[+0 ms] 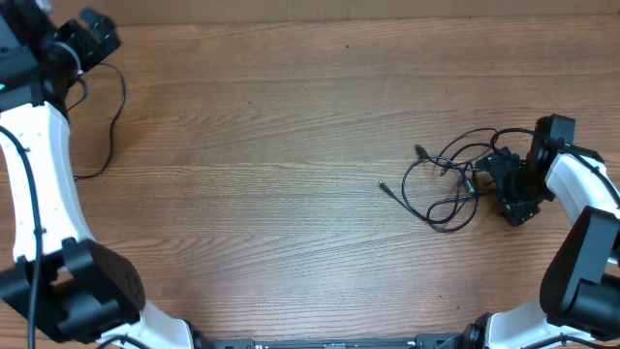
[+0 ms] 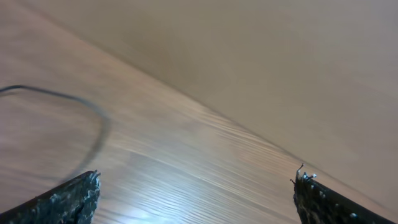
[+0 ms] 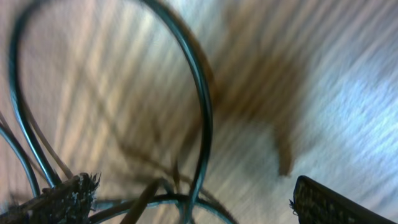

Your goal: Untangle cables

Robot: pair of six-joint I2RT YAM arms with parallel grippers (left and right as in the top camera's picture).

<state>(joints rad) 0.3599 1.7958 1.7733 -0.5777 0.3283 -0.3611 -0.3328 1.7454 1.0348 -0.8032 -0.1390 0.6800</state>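
Currently on view, item by item:

1. Table (image 1: 291, 126): wood-grain top, seen whole from overhead.

2. Cables (image 1: 453, 179): thin black cords lying in one loose knot of crossed loops on the right side of the table, near the right edge and about mid-depth. Two plug ends (image 1: 419, 150) stick out of the knot on its left side, one toward the far side and one lower down, pointing to the table's middle. The right wrist view shows several of the loops close up and blurred, curving over the wood.

3. Right claw (image 1: 499, 184): set low at the right edge of the knot, pointing left into it. In its own camera the two fingers (image 3: 56, 199) stand wide apart at the bottom corners, with loops of cord running through the gap. No cord is pinched between them.

4. Left claw (image 2: 196, 193): at the far left corner of the table, well apart from the knot. Its fingers (image 2: 68, 199) are spread wide, with bare wood between them and nothing held.

5. Lone cord (image 1: 118, 107): a thin dark line curving over the table beside the left arm. Whether it is a loose cord or arm wiring cannot be told.
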